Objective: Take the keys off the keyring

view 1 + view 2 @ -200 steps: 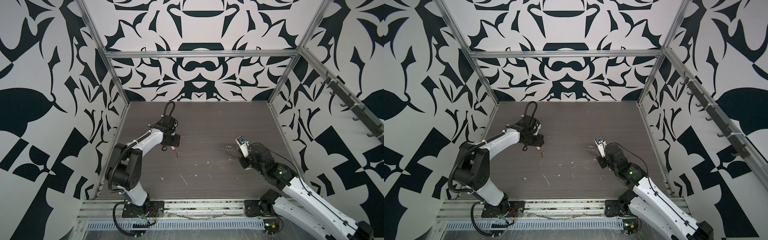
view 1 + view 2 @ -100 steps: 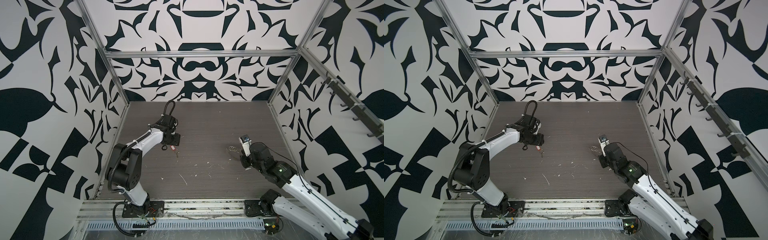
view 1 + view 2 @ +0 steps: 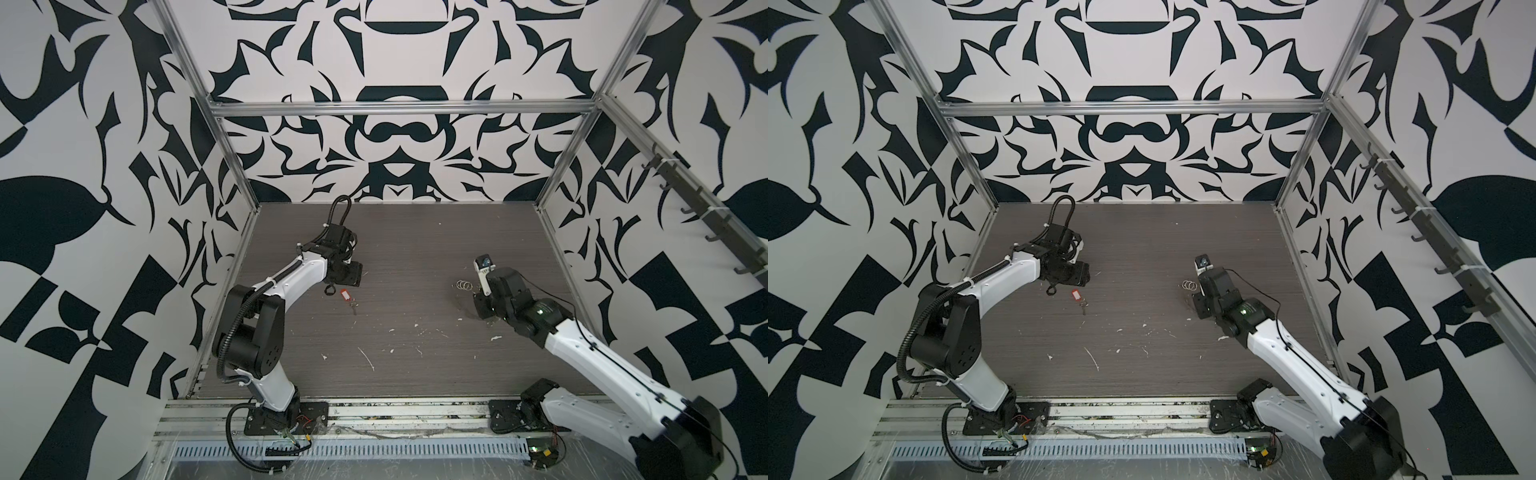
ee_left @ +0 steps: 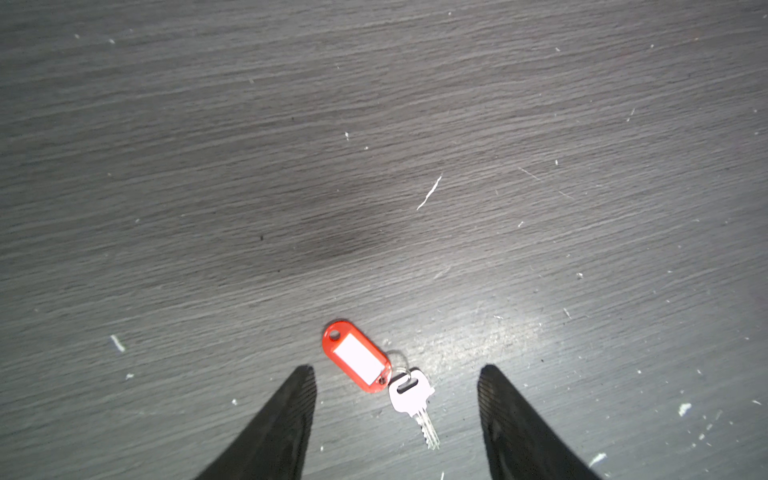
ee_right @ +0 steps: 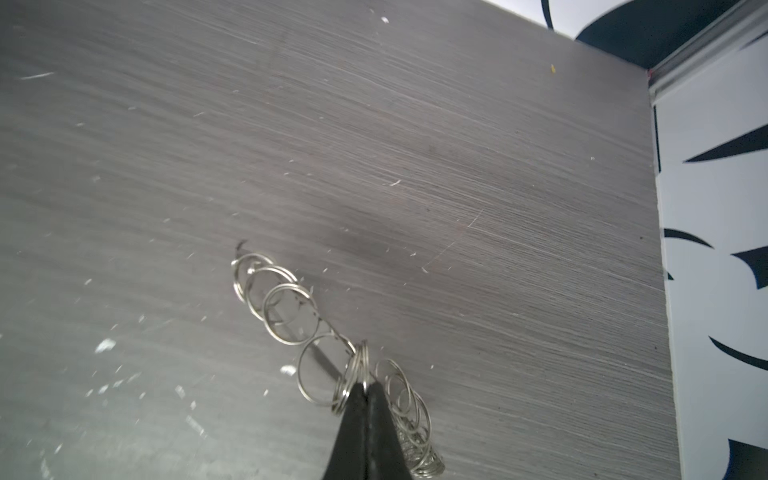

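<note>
Our right gripper (image 5: 365, 392) had shifted slightly, tips pinching a chain of rings (image 5: 286, 307), presumably to hold it aside, while our left gripper (image 4: 397, 368) hung spread astride the keys (image 4: 411, 395), which lay on the table (image 4: 374, 166) touching the red tag (image 4: 357, 357), set, we judged, for a grasp.

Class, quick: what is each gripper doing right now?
Left gripper: open, empty, near the key and red tag.
Right gripper: closed, tips at the metal rings; grip on one cannot be told.
</note>
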